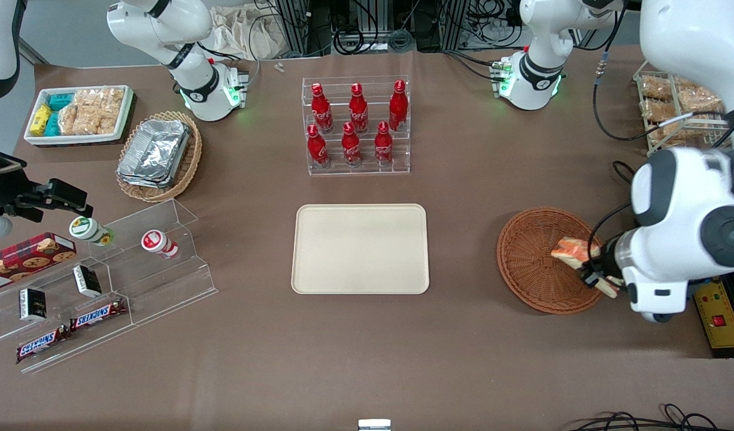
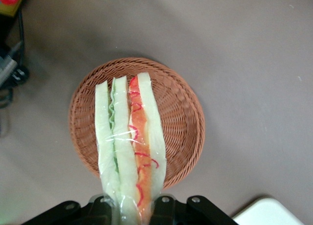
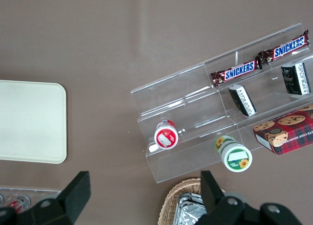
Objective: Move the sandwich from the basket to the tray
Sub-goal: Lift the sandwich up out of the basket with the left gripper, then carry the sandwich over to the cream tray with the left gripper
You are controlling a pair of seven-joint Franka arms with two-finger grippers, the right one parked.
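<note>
The sandwich [image 1: 573, 251] is a plastic-wrapped wedge of white bread with orange-red and green filling. My left gripper [image 1: 593, 270] is shut on it and holds it lifted above the round reddish-brown wicker basket [image 1: 531, 263], which lies toward the working arm's end of the table. In the left wrist view the sandwich [image 2: 129, 142] stands out from between the black fingers [image 2: 164, 210], with the basket [image 2: 183, 122] below it and nothing else in it. The beige tray [image 1: 361, 248] lies flat at the table's middle; a corner of it shows in the left wrist view [image 2: 271, 213].
A clear rack of red bottles [image 1: 356, 126] stands farther from the front camera than the tray. A tan oval basket with foil containers [image 1: 158, 154], a white snack tray [image 1: 78, 114] and a clear stepped stand with snacks [image 1: 103, 281] lie toward the parked arm's end. A yellow control box [image 1: 721, 314] sits beside the basket.
</note>
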